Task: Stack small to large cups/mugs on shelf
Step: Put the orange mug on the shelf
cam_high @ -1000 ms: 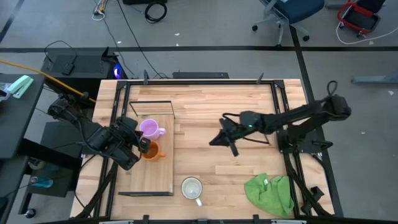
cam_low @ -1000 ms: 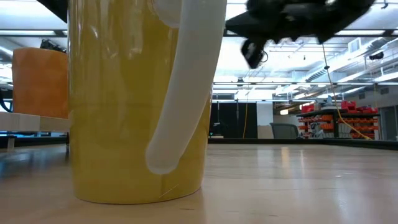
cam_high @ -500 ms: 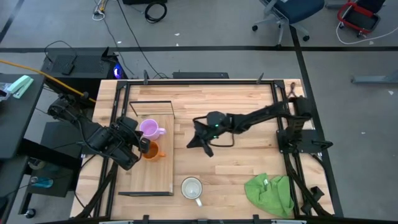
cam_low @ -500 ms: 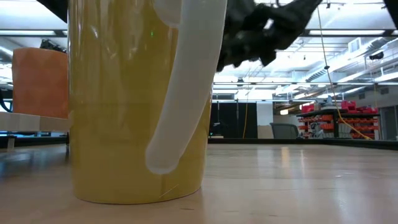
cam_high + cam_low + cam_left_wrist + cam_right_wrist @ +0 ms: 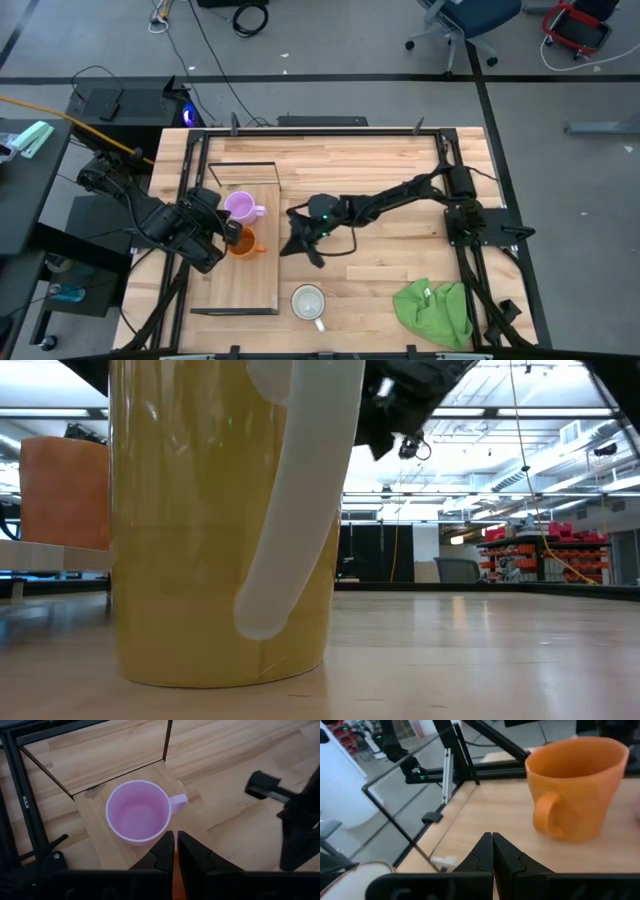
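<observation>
I see my right claw (image 5: 300,245) pressed together over the counter (image 5: 380,160) near the orange mug (image 5: 243,242) — left claw (image 5: 175,851) nearly together beside it, gripping nothing.

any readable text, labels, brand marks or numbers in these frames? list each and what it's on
None readable.
Purple mug, orange mug, white mug: plain, no print shows.
Shelf and green cloth: no markings.
Red shelving in the room behind: any labels there are too small to read.
</observation>
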### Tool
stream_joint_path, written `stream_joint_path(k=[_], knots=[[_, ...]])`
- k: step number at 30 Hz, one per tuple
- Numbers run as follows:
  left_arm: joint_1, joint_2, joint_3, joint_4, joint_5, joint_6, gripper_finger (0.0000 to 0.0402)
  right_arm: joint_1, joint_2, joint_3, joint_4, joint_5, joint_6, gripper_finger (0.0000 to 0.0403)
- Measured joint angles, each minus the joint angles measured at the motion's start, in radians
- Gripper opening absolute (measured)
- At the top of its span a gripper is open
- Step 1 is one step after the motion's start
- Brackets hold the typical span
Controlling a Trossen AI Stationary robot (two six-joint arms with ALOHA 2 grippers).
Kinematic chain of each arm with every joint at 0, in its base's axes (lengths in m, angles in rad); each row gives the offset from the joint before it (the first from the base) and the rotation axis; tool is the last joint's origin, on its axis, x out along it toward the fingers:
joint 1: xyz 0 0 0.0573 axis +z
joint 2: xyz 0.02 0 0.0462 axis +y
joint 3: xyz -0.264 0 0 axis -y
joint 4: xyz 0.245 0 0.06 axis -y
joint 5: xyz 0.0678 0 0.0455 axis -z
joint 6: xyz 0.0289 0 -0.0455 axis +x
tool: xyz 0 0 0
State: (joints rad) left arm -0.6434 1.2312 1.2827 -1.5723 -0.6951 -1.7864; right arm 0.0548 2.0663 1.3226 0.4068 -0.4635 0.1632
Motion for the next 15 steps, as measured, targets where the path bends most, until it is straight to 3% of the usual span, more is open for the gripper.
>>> stream_joint_path(k=[8,15], knots=[[0.0,0.0,0.0,0.001,0.0,-0.004,0.0023,0.0,0.115,0.132,-0.077,0.003,-0.001,0.0003],[0.0,0.0,0.0,0.001,0.0,-0.006,0.0012,0.0,0.133,0.147,-0.073,0.012,-0.005,0.0003]])
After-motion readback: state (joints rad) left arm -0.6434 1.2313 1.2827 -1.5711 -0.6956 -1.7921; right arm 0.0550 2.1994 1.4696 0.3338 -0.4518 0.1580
